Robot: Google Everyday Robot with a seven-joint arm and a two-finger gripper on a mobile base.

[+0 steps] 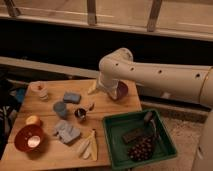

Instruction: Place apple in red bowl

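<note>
The apple [33, 120], small and yellow-orange, sits on the wooden table [115, 107] near its left edge. Just in front of it stands the red bowl [29, 138], with nothing but a bright glare inside. My gripper [102, 89] hangs at the end of the white arm over the table's far side, beside a maroon bowl [121, 90]. It is open and holds nothing. It is far to the right of the apple and the red bowl.
A blue cup [60, 108], a blue sponge [71, 97], a clear cup [40, 90], a small metal cup [80, 114], a grey-blue cloth [66, 132] and pale banana pieces [88, 145] lie between. A green tray [167, 145] with dark items is at the front right.
</note>
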